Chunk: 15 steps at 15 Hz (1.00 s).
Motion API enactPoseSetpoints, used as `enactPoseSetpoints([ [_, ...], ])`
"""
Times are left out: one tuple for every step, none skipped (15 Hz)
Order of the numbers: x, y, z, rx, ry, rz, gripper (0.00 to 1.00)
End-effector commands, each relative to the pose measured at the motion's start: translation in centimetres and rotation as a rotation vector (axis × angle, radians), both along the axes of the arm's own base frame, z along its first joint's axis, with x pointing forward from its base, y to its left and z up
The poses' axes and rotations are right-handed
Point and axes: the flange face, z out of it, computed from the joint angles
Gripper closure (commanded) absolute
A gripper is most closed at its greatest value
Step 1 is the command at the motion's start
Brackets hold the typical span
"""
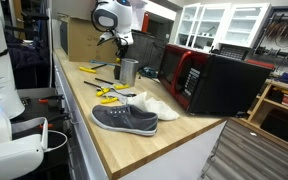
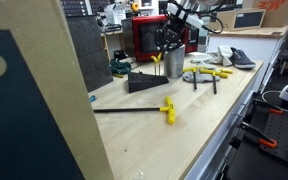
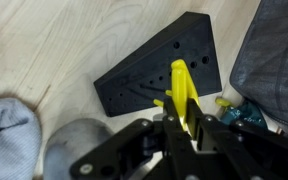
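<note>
In the wrist view my gripper (image 3: 187, 120) is shut on a yellow-handled tool (image 3: 182, 88), whose end sticks out past the fingertips. Just beyond it lies a black wedge-shaped block (image 3: 149, 62) with rows of holes on its sloped face. The tool hangs over the block's near edge; whether they touch I cannot tell. In both exterior views the gripper (image 1: 119, 44) (image 2: 167, 44) hovers above the block, with a metal cup (image 1: 128, 71) (image 2: 174, 66) beside the block. The cup's rim (image 3: 74, 150) shows at the lower left of the wrist view.
A grey shoe (image 1: 124, 118) and a white cloth (image 1: 156, 102) lie near the bench's front. A red and black microwave (image 1: 209, 80) stands behind them. Yellow hand tools (image 1: 109, 92) are scattered about. A long tool with a yellow handle (image 2: 167, 110) lies on the wood.
</note>
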Motion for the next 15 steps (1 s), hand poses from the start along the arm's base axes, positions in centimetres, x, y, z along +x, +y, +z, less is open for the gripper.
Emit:
enactPoseSetpoints([
  [0.2,1.2,0.6,-0.004,-0.006,0.024,0.96],
  [0.2,1.5,0.8,-0.014,-0.006,0.028,0.96],
  [0.2,1.7,1.1,-0.027,-0.005,0.032,0.96],
  [0.2,1.9,1.3,-0.039,-0.007,0.039,0.96],
  [0.2,2.0,1.6,-0.051,-0.009,0.039,0.96],
  [0.2,2.2,1.9,-0.061,-0.01,0.043,0.96],
  [0.3,2.3,2.1,-0.072,-0.013,0.045,0.96],
  [0.3,2.4,2.4,-0.081,-0.015,0.043,0.96],
  [0.3,2.5,2.7,-0.085,-0.017,0.043,0.96],
  [0.4,2.6,3.0,-0.086,-0.018,0.042,0.96],
  [0.4,2.7,3.3,-0.087,-0.019,0.04,0.96],
  [0.5,2.8,3.7,-0.085,-0.021,0.038,0.96],
  [0.5,2.9,4.1,-0.083,-0.02,0.038,0.96],
  [0.6,3.0,4.6,-0.08,-0.022,0.037,0.96],
  [0.7,3.1,5.2,-0.074,-0.019,0.034,0.96],
])
